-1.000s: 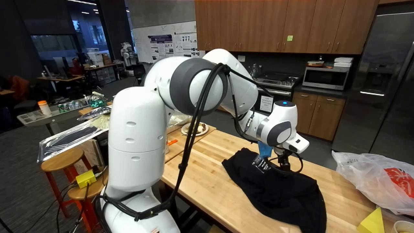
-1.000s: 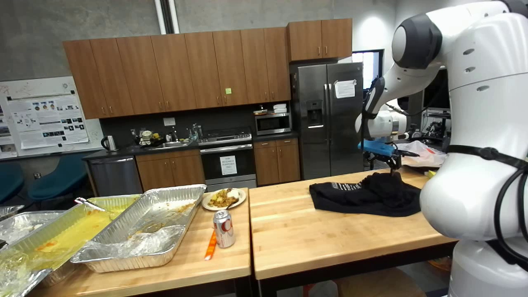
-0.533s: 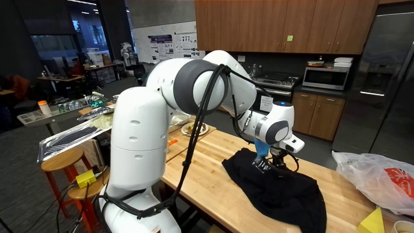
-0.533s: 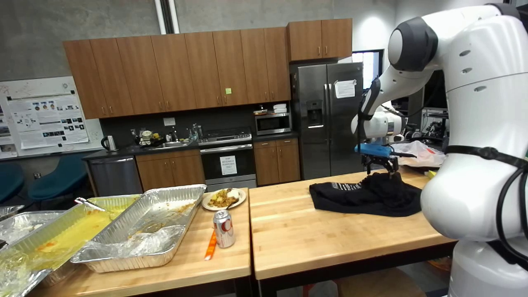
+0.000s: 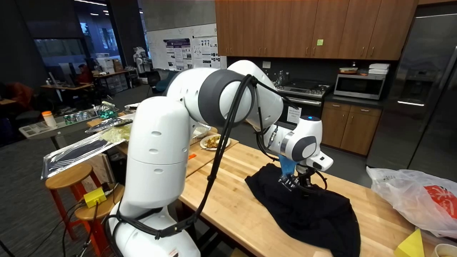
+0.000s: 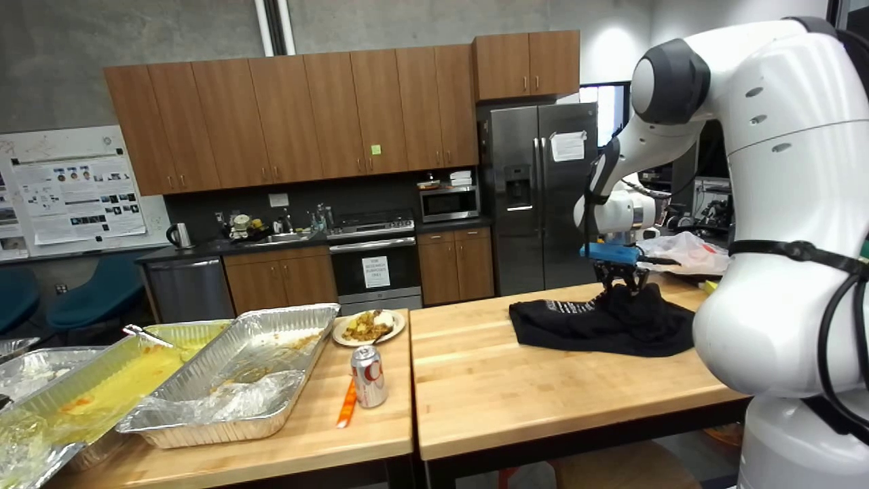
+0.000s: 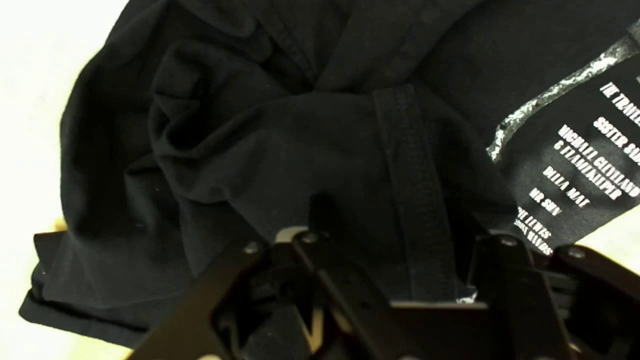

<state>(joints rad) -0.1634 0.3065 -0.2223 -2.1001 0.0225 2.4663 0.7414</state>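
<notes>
A rumpled black shirt (image 5: 303,217) with white lettering lies on the wooden table in both exterior views. My gripper (image 6: 622,291) points down over its bunched, raised part (image 6: 652,302). In the wrist view the gripper (image 7: 397,217) stands open, its fingers apart. Black cloth (image 7: 360,165) with a stitched band (image 7: 417,200) runs between them. The fingertips are dark against dark cloth, so their exact contact with it is hard to make out. White print (image 7: 585,170) shows on the right of that view.
Beyond the shirt lies a white plastic bag (image 5: 410,200), with a yellow block (image 5: 410,244) and a cup (image 5: 444,251) nearby. On the adjoining table are a food plate (image 6: 341,334), a can (image 6: 368,377), an orange strip (image 6: 347,406) and foil trays (image 6: 224,431).
My gripper has shifted left in both exterior views and sunk slightly toward the cloth. Its jaws stand somewhat narrower than before. The shirt has stayed in place.
</notes>
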